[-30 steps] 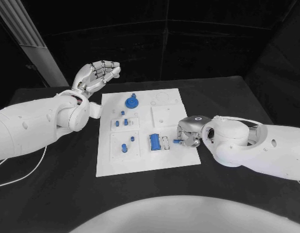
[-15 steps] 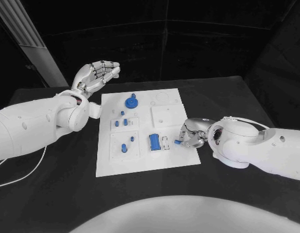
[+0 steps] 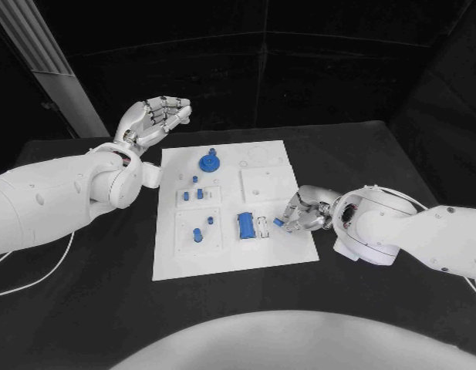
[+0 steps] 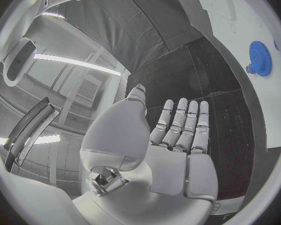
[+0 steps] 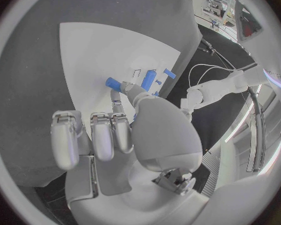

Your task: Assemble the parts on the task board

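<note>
The white task board (image 3: 229,254) lies in the middle of the table. On it are a blue gear (image 3: 207,163), small blue pegs (image 3: 197,193), a blue piece (image 3: 197,233) in the near left block and a blue block (image 3: 244,224). My right hand (image 3: 305,211) is low over the board's right edge and pinches a small blue part (image 3: 279,223) between thumb and a finger. The right wrist view shows that part (image 5: 113,83) at the fingertips, with the blue block (image 5: 148,79) just beyond. My left hand (image 3: 156,118) is raised off the board's far left corner, fingers apart and holding nothing (image 4: 178,150).
Black table (image 3: 82,293) surrounds the board on all sides. A grey post (image 3: 54,69) rises at the back left behind my left hand. A thin white cable (image 3: 26,277) trails over the table under my left arm.
My right forearm has swung out to the right, uncovering the hand. The hand itself stays at the board's right edge with the small blue part. My left arm has not moved.
</note>
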`<state>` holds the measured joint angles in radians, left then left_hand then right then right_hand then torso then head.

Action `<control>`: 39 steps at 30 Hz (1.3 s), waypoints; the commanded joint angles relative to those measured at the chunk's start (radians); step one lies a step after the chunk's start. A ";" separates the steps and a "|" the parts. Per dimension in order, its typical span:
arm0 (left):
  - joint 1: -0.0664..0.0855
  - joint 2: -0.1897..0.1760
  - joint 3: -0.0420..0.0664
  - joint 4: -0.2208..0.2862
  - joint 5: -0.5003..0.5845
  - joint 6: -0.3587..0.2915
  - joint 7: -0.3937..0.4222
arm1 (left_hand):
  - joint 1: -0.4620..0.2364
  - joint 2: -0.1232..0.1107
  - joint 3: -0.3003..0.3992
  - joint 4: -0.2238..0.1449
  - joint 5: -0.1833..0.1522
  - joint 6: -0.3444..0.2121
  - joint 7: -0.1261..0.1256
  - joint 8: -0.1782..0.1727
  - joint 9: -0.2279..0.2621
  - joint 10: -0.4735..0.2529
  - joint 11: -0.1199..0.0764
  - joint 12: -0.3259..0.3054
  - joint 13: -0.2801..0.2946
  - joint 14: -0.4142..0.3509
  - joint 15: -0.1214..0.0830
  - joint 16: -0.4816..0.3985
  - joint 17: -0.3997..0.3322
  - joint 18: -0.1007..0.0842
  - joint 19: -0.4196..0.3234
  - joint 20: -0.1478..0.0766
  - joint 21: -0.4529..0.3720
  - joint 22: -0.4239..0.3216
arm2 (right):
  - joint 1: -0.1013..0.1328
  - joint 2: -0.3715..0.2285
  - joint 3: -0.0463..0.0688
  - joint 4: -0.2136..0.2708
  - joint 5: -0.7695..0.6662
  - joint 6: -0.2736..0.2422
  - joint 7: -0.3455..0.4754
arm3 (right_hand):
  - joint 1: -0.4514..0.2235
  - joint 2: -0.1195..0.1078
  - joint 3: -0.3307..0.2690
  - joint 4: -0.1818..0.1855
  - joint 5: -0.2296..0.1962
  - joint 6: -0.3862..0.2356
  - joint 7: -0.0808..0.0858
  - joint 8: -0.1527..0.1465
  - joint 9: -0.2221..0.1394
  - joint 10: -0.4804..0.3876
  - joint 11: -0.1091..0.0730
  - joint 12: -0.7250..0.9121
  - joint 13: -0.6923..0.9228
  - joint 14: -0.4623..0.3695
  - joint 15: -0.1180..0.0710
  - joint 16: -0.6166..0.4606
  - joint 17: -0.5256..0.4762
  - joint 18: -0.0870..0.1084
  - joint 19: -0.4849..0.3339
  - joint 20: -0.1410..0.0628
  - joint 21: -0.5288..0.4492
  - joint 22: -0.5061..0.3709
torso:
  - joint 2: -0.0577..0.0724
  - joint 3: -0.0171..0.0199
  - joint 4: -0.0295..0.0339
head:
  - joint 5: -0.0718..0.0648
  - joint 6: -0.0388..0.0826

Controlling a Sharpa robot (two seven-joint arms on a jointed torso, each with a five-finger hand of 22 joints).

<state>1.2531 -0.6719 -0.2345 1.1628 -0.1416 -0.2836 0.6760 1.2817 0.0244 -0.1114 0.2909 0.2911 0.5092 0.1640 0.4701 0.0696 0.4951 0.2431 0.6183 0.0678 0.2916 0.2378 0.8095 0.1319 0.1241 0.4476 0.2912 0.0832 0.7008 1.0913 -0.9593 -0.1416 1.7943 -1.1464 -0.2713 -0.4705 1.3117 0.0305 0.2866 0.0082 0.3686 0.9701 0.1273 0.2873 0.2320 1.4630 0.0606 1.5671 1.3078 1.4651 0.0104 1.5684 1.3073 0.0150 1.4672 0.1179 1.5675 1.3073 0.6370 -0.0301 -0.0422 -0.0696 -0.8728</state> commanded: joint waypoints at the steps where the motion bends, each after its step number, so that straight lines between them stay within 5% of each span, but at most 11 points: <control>1: 0.001 0.000 0.001 0.000 0.002 0.010 0.157 | -0.001 0.011 -0.005 0.001 0.005 -0.005 0.116 0.004 -0.001 -0.008 -0.001 0.006 -0.002 -0.001 -0.001 0.004 -0.001 -0.017 -0.002 0.000 -0.005 -0.001 | 0.002 -0.001 0.000 -0.005 0.208 -0.042 0.042 | -0.009 0.002 0.000 0.004 0.003 0.006 -0.001 0.007 0.009 0.108 -0.001 0.004 0.263 0.106 -0.006 0.002 0.263 -0.015 0.104 -0.007 0.003 0.263 | 0.000 0.0006 0.0004 | -0.001 0.000; 21: 0.001 0.005 0.001 -0.003 0.002 0.011 0.155 | 0.000 0.011 -0.007 0.001 0.005 -0.005 0.116 0.005 -0.001 -0.008 -0.001 0.008 -0.002 0.000 -0.001 0.005 -0.003 -0.017 -0.001 0.000 -0.005 0.000 | 0.004 0.019 0.000 -0.039 0.602 -0.028 0.053 | -0.012 0.001 -0.004 0.005 0.014 0.005 0.001 0.008 0.010 0.108 0.000 0.004 0.263 0.106 -0.005 0.002 0.263 -0.015 0.104 -0.006 0.003 0.263 | -0.001 0.0000 0.0009 | 0.000 0.000; 39: 0.001 0.006 0.001 -0.003 0.002 0.011 0.155 | 0.000 0.011 -0.007 0.001 0.005 -0.005 0.116 0.005 -0.001 -0.008 -0.001 0.008 -0.002 0.000 -0.001 0.005 -0.003 -0.017 -0.001 0.000 -0.005 0.000 | 0.004 0.044 0.000 -0.068 0.704 -0.039 0.048 | -0.019 -0.001 -0.012 0.009 0.016 0.003 0.002 0.008 0.009 0.108 0.001 0.004 0.263 0.106 -0.003 0.002 0.263 -0.015 0.104 -0.005 0.003 0.263 | 0.000 -0.0001 -0.0002 | 0.001 0.000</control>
<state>1.2530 -0.6670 -0.2345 1.1601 -0.1416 -0.2824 0.6760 1.2817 0.0244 -0.1113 0.2909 0.2911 0.5092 0.1640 0.4700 0.0696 0.4951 0.2431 0.6240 0.0678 0.2916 0.2378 0.8095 0.1296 0.1240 0.4476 0.2912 0.0832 0.7009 1.0938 -0.9165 -0.1416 1.7270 -0.4767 -0.3055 -0.4151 1.2981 0.0277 0.2798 0.0141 0.3804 0.9687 0.1266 0.2932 0.2324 1.4629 0.0607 1.5671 1.3078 1.4651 0.0105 1.5684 1.3073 0.0149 1.4671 0.1179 1.5675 1.3074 0.6366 -0.0302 -0.0416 -0.0670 -0.8728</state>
